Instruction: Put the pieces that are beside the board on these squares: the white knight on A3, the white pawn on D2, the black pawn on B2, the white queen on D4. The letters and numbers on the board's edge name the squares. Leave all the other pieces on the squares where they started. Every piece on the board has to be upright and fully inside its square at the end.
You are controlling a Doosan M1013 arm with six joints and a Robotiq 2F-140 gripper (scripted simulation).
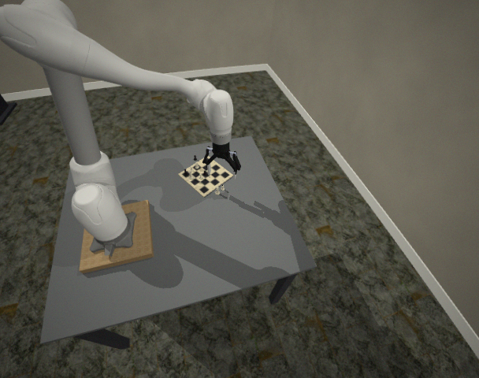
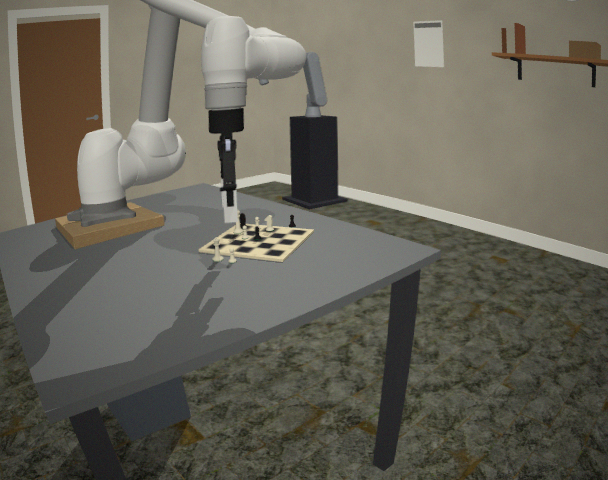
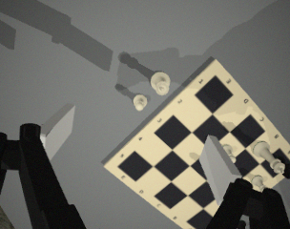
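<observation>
My gripper [image 1: 222, 172] [image 2: 230, 211] [image 3: 139, 134] is open and empty, its fingers wide apart above the table and the board's edge. The white queen [image 1: 217, 190] [image 2: 217, 251] [image 3: 160, 83] and the white pawn [image 1: 222, 187] [image 2: 232, 255] [image 3: 140, 102] stand upright beside the board [image 1: 193, 186] [image 2: 257, 256] [image 3: 117, 156], off its E edge. The white knight [image 1: 197, 166] [image 2: 268, 223] stands upright on A3. The black pawn [image 1: 194, 157] [image 2: 292, 221] stands off the far side, outside the wrist view. D2, D4 and B2 are bare.
A tall white piece [image 3: 268, 155] stands on B1 beside a black piece on A1. White pieces stand on C2 and A2, and a black piece [image 2: 256, 233] on C3. One finger hangs over the board and hides part of it in the wrist view.
</observation>
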